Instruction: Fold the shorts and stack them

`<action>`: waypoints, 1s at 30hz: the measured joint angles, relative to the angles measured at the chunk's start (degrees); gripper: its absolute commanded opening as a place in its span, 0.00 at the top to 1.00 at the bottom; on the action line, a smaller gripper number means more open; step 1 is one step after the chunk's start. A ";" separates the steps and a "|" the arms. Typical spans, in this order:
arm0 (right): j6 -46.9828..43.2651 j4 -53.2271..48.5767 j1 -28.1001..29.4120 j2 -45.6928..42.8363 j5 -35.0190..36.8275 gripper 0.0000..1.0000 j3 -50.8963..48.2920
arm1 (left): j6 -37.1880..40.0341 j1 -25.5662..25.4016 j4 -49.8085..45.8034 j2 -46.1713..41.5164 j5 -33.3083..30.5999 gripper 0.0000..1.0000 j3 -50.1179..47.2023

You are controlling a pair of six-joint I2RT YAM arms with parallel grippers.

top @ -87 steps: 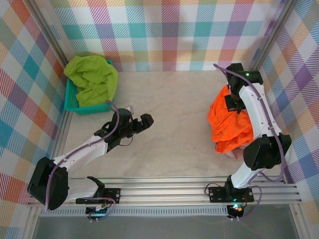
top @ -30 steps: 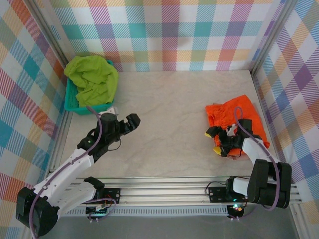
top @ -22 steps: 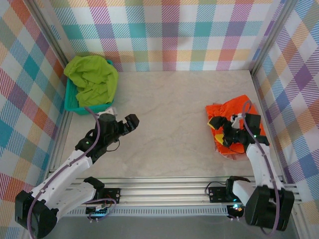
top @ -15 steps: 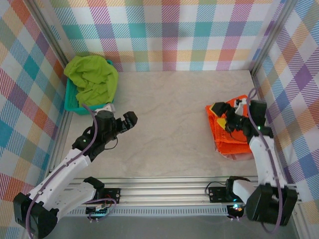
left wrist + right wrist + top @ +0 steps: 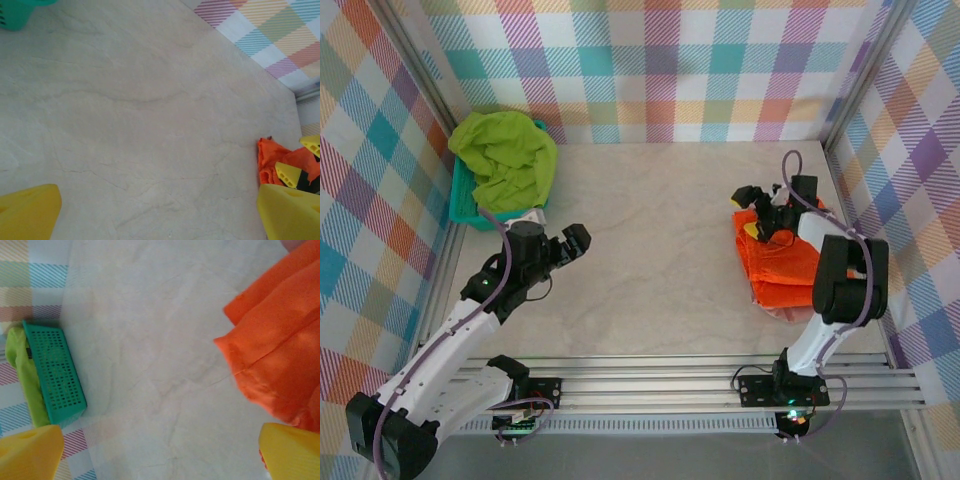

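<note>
Judging from the top view, orange shorts point(image 5: 790, 270) lie folded at 3 o'clock, right gripper point(image 5: 749, 212) spread and empty at their far-left corner; left gripper point(image 5: 572, 243), spread, sits at 8 o'clock. Left wrist: fingers point(image 5: 30, 210) apart over table point(image 5: 125, 100). Right wrist: fingers point(image 5: 292, 447) apart, nothing held. Next, the left gripper likely must fetch the green shorts point(image 5: 505, 160) from the basket point(image 5: 460, 208) at 10 o'clock.

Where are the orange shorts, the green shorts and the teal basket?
orange shorts point(image 5: 778, 265): top view, middle of the cloth.
green shorts point(image 5: 505, 160): top view, crumpled middle.
teal basket point(image 5: 55, 372): right wrist view, mesh side wall.
</note>
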 measured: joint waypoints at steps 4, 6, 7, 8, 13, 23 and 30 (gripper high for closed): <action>1.75 3.21 0.00 -0.42 -1.36 0.00 -0.98 | 0.92 3.87 -5.49 0.59 -1.55 0.00 3.56; 1.73 3.41 0.44 -2.89 -1.40 0.01 -1.73 | 1.81 6.69 -9.14 2.32 -2.60 0.00 8.63; 1.40 3.08 0.76 -4.83 -1.16 0.01 -1.81 | 2.60 8.37 -10.91 3.61 -3.08 0.00 11.93; 0.57 2.32 1.14 -7.15 -0.59 0.01 -1.81 | 3.28 10.01 -12.31 5.05 -3.56 0.00 15.15; -9.20 -4.87 8.00 -22.32 4.74 0.01 1.46 | 7.21 20.81 -19.02 17.99 -4.09 0.00 35.82; -20.02 -12.63 17.81 -39.85 12.15 0.01 -3.48 | 10.43 27.45 -26.08 48.09 -6.14 0.00 58.75; -20.44 -16.59 22.40 -44.74 13.49 0.01 -11.45 | 8.63 33.33 -27.76 66.55 -6.88 0.04 73.64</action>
